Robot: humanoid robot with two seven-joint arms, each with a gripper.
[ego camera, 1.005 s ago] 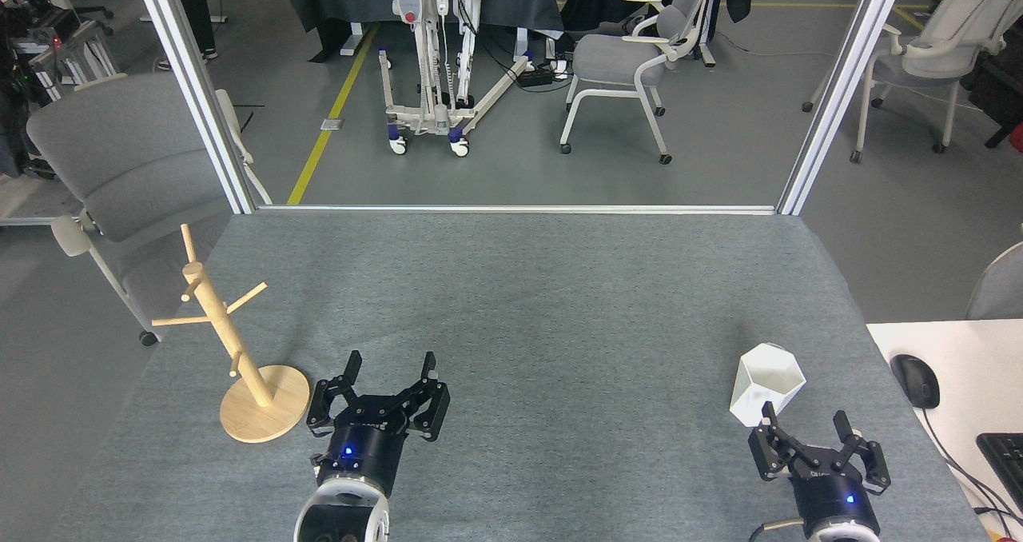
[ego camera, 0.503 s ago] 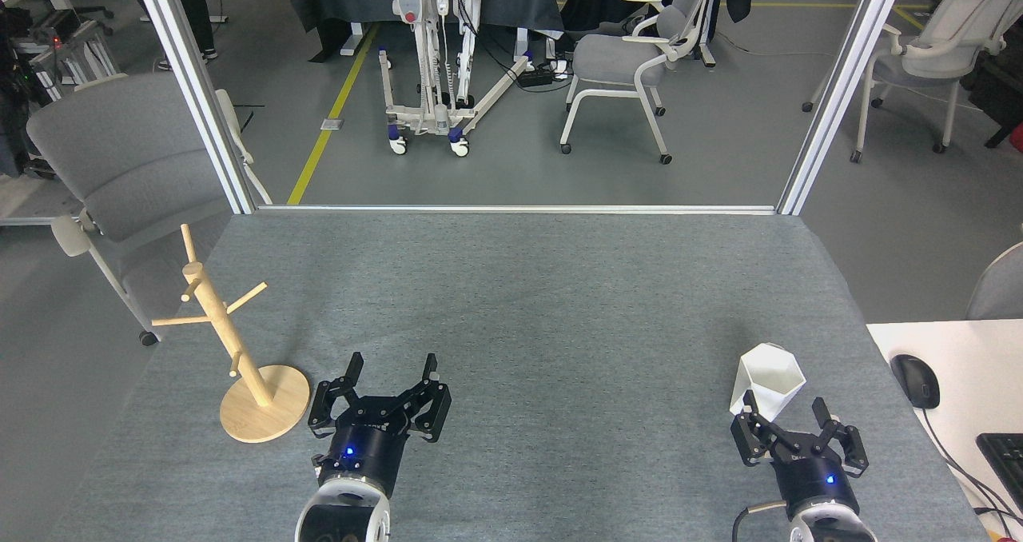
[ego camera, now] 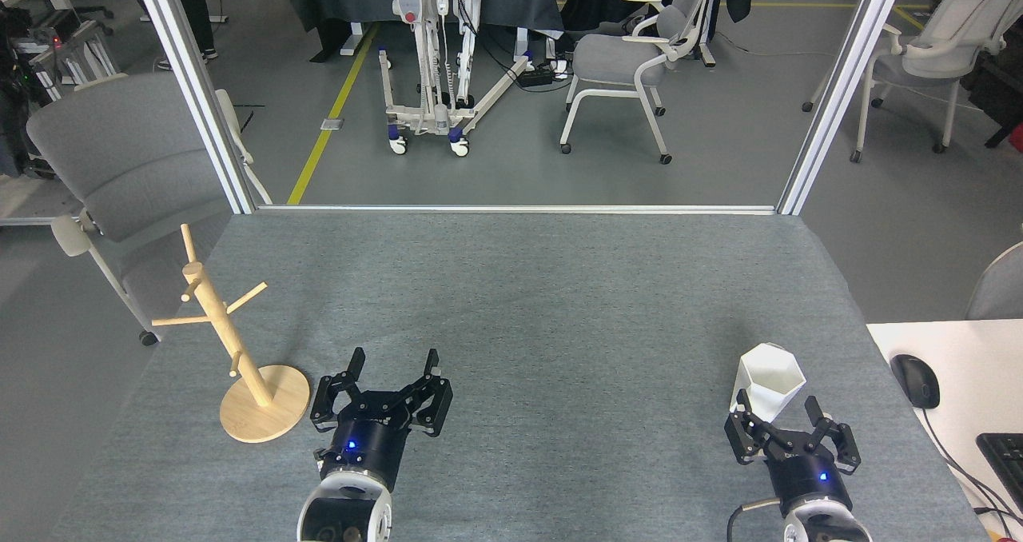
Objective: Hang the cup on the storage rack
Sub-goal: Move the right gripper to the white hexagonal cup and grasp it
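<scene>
A grey felt-covered counter [ego camera: 527, 302] fills the lower view. At its left stands a light wooden storage rack [ego camera: 232, 348] with angled pegs on a round base. Just right of the base, the left end effector [ego camera: 395, 361] rests with jaws spread. Far right, a white faceted cup [ego camera: 769, 380] stands upright, the right end effector [ego camera: 778, 404] spread just short of its near side.

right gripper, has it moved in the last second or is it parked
Yes. The right gripper has slid left and slightly forward, judged against the cup, which has stayed put: its open fingers are still short of the cup, the left one in front of it.
</scene>
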